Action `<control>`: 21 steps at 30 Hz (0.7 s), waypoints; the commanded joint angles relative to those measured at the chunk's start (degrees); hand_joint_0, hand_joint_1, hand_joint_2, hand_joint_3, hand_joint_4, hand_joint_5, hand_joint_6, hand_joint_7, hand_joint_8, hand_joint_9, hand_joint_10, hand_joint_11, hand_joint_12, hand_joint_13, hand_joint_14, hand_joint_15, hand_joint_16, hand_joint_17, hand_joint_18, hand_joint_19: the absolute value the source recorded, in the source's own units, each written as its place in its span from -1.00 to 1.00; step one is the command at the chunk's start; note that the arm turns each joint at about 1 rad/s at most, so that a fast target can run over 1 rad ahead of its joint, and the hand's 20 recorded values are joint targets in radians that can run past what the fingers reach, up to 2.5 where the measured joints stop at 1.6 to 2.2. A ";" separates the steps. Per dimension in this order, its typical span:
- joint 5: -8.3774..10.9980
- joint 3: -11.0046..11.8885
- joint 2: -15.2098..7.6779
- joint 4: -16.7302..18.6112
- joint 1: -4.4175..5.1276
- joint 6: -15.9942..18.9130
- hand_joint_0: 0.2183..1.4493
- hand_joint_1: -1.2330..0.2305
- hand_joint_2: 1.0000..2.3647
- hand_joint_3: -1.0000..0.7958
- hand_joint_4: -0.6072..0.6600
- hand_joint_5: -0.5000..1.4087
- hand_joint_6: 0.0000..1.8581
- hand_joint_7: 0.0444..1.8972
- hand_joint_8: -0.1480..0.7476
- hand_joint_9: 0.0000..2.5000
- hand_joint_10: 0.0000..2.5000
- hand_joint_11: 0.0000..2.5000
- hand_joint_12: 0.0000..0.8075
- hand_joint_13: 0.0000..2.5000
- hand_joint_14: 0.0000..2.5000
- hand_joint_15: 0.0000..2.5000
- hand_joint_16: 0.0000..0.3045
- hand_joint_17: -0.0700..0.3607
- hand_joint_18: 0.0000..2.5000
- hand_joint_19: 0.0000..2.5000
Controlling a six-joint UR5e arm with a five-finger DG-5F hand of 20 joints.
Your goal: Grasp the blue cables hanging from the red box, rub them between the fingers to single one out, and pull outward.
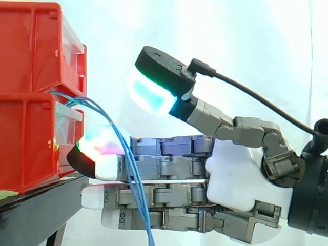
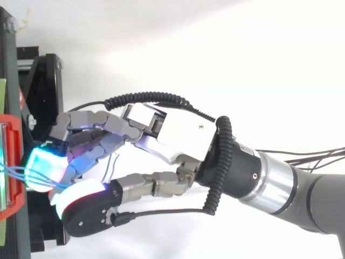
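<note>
White curtain (image 1: pixel 230 41) behind. Hand (image 1: pixel 230 174) at the red box (image 1: pixel 31 143), half open: fingers (image 1: pixel 169 166) curled, thumb (image 1: pixel 154 95) lifted clear. Blue cables (image 1: pixel 134 174) hang from the box across the fingers, likely lined up for a pinch; nothing is gripped yet.

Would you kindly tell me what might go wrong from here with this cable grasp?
The hand has its thumb raised, clear of the blue cables, which merely drape across the curled fingers; closing may trap several strands at once or let them slide off. The fingertips sit very near the red bin, so any further advance could shove it.
</note>
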 commanded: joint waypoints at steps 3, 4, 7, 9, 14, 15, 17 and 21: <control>0.20 0.00 0.03 -0.15 0.41 0.72 -0.42 -0.23 -0.99 -0.35 0.21 -0.55 -0.46 0.28 -0.20 -0.20 -0.99 -0.59 -0.28 -0.40 -0.98 -0.61 -0.75 -0.28 -0.58 -0.65; 0.20 0.00 0.03 -0.15 0.41 0.72 -0.42 -0.23 -0.99 -0.35 0.22 -0.55 -0.46 0.28 -0.20 -0.20 -0.99 -0.59 -0.28 -0.40 -0.98 -0.61 -0.75 -0.28 -0.58 -0.65; 0.20 -0.09 0.03 -0.68 0.58 0.81 -0.42 -0.24 -0.99 -0.35 0.21 -0.55 -0.46 0.28 -0.20 -0.20 -0.99 -0.59 -0.28 -0.40 -0.98 -0.61 -0.75 -0.28 -0.58 -0.64; 0.20 -0.35 0.03 -1.20 0.67 0.81 -0.42 -0.24 -0.99 -0.35 0.21 -0.55 -0.46 0.28 -0.20 -0.20 -0.99 -0.59 -0.28 -0.40 -0.98 -0.60 -0.75 -0.28 -0.58 -0.64; 0.11 -1.76 0.03 -1.56 1.20 0.81 -0.41 -0.25 -0.99 -0.34 0.19 -0.55 -0.46 0.31 -0.21 -0.20 -0.98 -0.59 -0.29 -0.40 -0.98 -0.60 -0.75 -0.29 -0.58 -0.64; 0.11 -1.76 0.03 -1.56 1.20 0.81 -0.41 -0.25 -0.99 -0.34 0.18 -0.55 -0.46 0.31 -0.21 -0.20 -0.99 -0.59 -0.29 -0.40 -0.98 -0.60 -0.75 -0.28 -0.58 -0.64; 0.11 -1.67 0.03 -1.64 1.20 0.89 -0.41 -0.26 -0.99 -0.34 0.18 -0.55 -0.46 0.32 -0.21 -0.20 -0.99 -0.58 -0.29 -0.40 -0.98 -0.60 -0.76 -0.29 -0.58 -0.64; 0.11 -0.70 0.03 -1.73 1.28 0.72 -0.41 -0.26 -0.99 -0.33 0.17 -0.55 -0.46 0.32 -0.21 -0.20 -0.99 -0.58 -0.29 -0.40 -0.98 -0.60 -0.75 -0.29 -0.58 -0.63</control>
